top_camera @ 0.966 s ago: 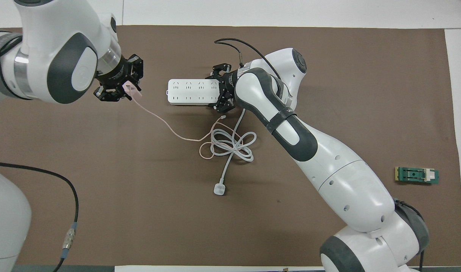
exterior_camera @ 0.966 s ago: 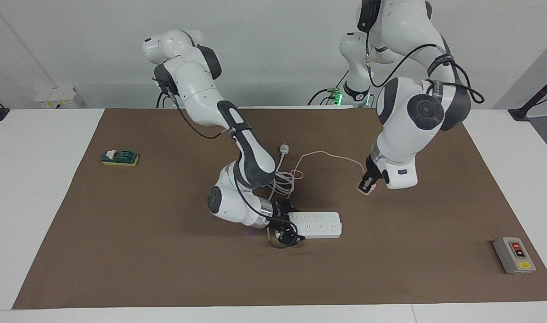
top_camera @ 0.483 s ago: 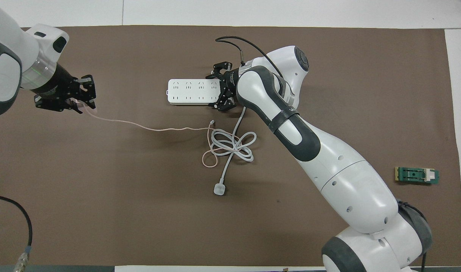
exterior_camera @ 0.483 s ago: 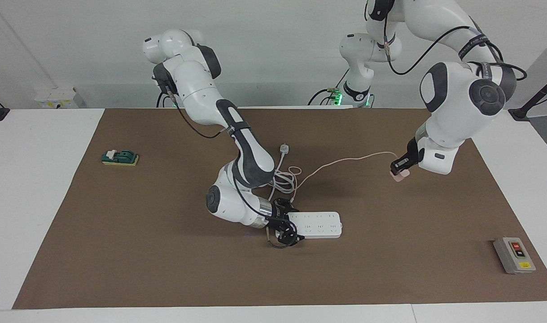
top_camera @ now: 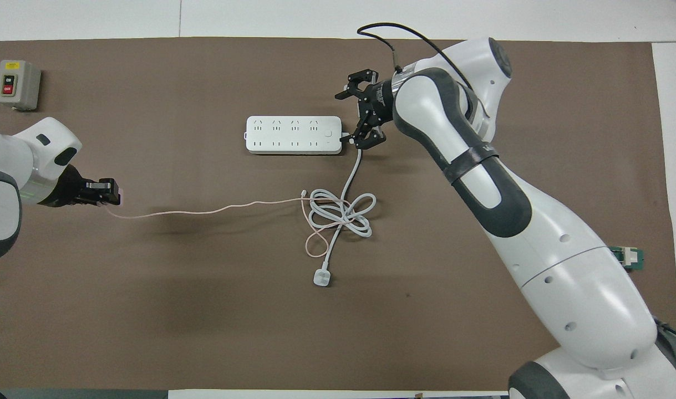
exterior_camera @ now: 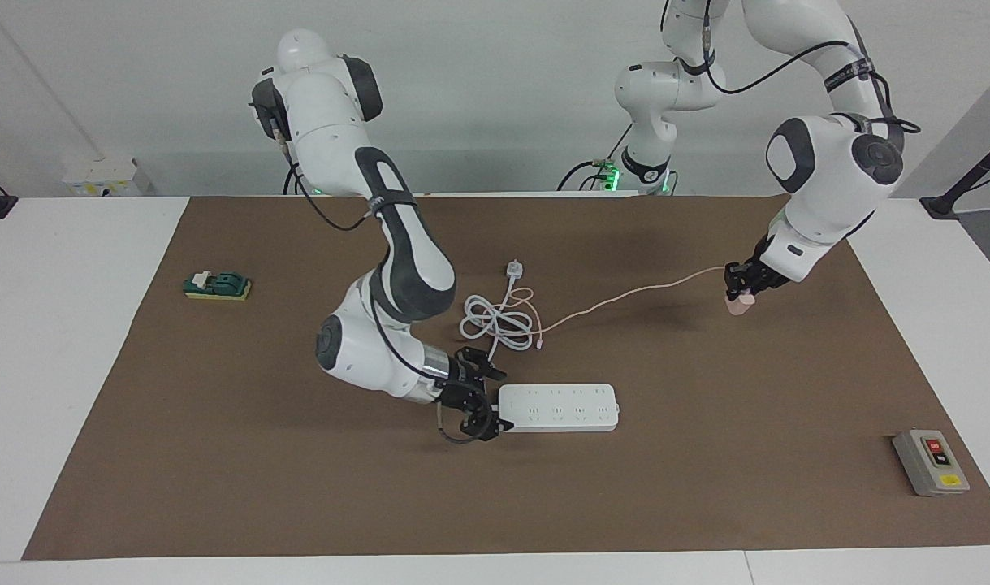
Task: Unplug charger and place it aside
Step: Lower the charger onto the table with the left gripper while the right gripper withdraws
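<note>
The left tool (exterior_camera: 739, 294) is clamped on the small pale-pink cube charger (exterior_camera: 738, 305), raised; the right tool (exterior_camera: 480, 400) gapes empty; both views show the power strip's cord end.

The charger (exterior_camera: 739, 305) is a small pink cube, unplugged and held up in the air over the brown mat — toward the left arm's end of the table. Its long thin pink cable (exterior_camera: 624, 297) trails from it down to the mat, ending by the coiled white cord.

Bright, even light from above leaves soft, blurred shadows under both arms on the matte brown mat (exterior_camera: 218, 455), no glare shows, and both views are sharp with no visible edge distortion.
</note>
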